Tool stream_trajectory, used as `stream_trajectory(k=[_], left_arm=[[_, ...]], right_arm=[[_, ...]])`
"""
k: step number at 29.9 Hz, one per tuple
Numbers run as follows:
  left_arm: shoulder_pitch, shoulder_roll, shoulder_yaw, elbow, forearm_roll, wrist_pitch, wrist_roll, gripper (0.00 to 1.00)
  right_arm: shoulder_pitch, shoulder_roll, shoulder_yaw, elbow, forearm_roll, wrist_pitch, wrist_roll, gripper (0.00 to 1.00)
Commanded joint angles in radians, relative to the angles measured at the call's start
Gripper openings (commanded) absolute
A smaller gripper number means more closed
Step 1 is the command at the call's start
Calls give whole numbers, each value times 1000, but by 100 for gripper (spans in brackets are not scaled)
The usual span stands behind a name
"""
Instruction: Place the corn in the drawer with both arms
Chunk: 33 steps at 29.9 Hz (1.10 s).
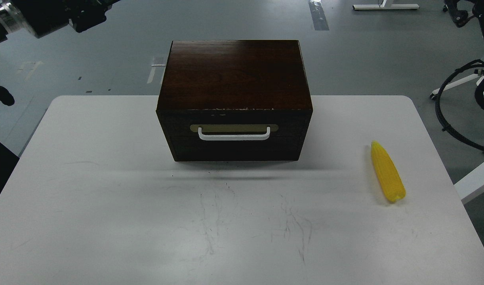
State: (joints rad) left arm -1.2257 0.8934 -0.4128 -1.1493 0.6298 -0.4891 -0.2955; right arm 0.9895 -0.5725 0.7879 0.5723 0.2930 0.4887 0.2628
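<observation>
The yellow corn [387, 172] lies on the white table [107, 206] at the right, pointed tip away from me. The dark brown wooden box [234, 75] stands at the table's back middle. Its drawer [234, 134] is shut, with the white bar handle [234, 137] facing me. My left arm is a dark blurred shape at the top left corner; its gripper [87, 19] is too dark and blurred to read. My right arm is at the top right corner; only a small dark part of its gripper [459, 12] shows. Both are high and far from the corn and the drawer.
Black cables [456, 114] of the right arm hang beside the table's right edge. White frame legs [384, 6] stand on the grey floor behind. The table's front half has only scuff marks.
</observation>
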Motion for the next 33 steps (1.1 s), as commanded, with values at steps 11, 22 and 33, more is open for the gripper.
stream_trajectory(k=[11, 22, 33], left_arm=[[-92, -211, 69, -294, 995, 0, -31, 90], [-163, -390, 324, -320, 1314, 0, -70, 90], [-149, -433, 428, -291, 1455, 0, -71, 90]], right_arm=[[-5, -12, 1, 0, 0, 0, 1, 100], [-6, -29, 5, 0, 0, 0, 12, 100], [-112, -58, -4, 4, 3, 0, 12, 100]])
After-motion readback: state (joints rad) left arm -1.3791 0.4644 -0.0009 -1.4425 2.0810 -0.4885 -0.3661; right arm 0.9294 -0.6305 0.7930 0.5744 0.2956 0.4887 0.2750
